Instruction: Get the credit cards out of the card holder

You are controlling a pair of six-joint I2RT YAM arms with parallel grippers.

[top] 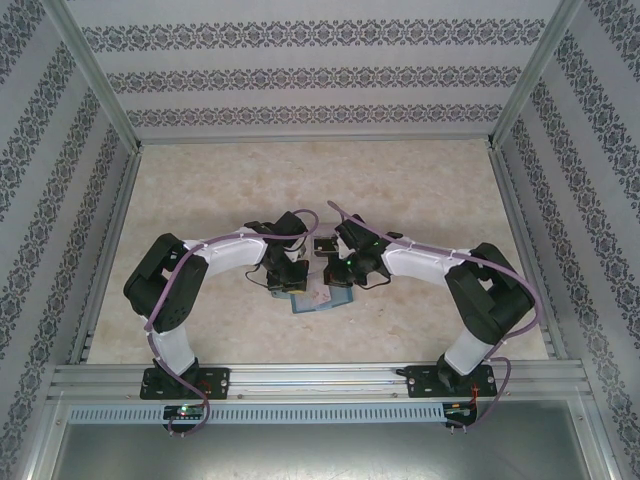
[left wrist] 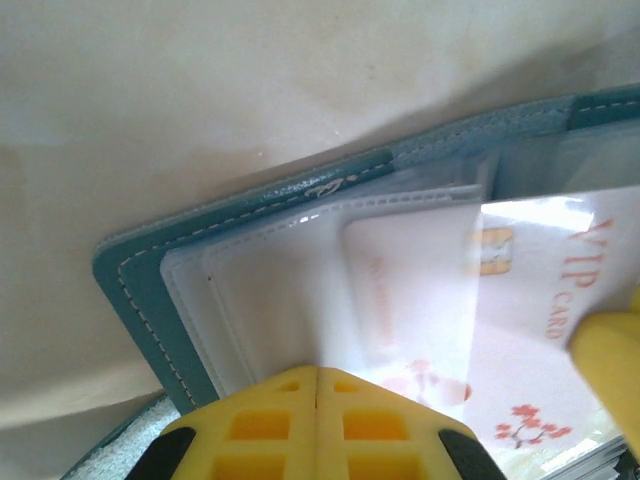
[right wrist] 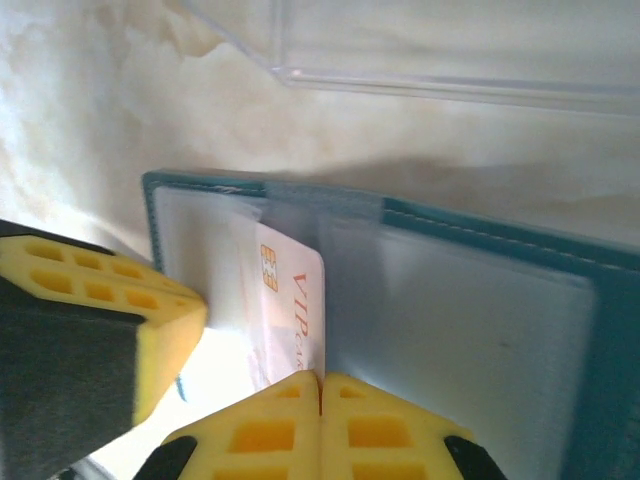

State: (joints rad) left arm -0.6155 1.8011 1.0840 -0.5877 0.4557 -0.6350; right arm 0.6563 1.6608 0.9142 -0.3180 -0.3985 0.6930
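Observation:
The teal card holder (top: 312, 303) lies open on the table between both arms, its clear sleeves facing up. My left gripper (left wrist: 317, 370) is shut on the edge of a clear plastic sleeve of the card holder (left wrist: 250, 195). A white credit card (left wrist: 520, 300) with a gold chip and red "VIP card" lettering sticks partly out of that sleeve. My right gripper (right wrist: 321, 377) is shut on the edge of this credit card (right wrist: 290, 290), over the card holder (right wrist: 480, 225). In the top view the left gripper (top: 287, 283) and right gripper (top: 338, 275) nearly touch above the holder.
The pale marbled table (top: 320, 190) is fenced by metal rails and patterned walls. A clear plastic edge (right wrist: 450, 75) lies just beyond the holder. The left gripper's yellow finger (right wrist: 90, 320) stands close beside my right gripper; the right gripper's finger (left wrist: 610, 350) shows by the card.

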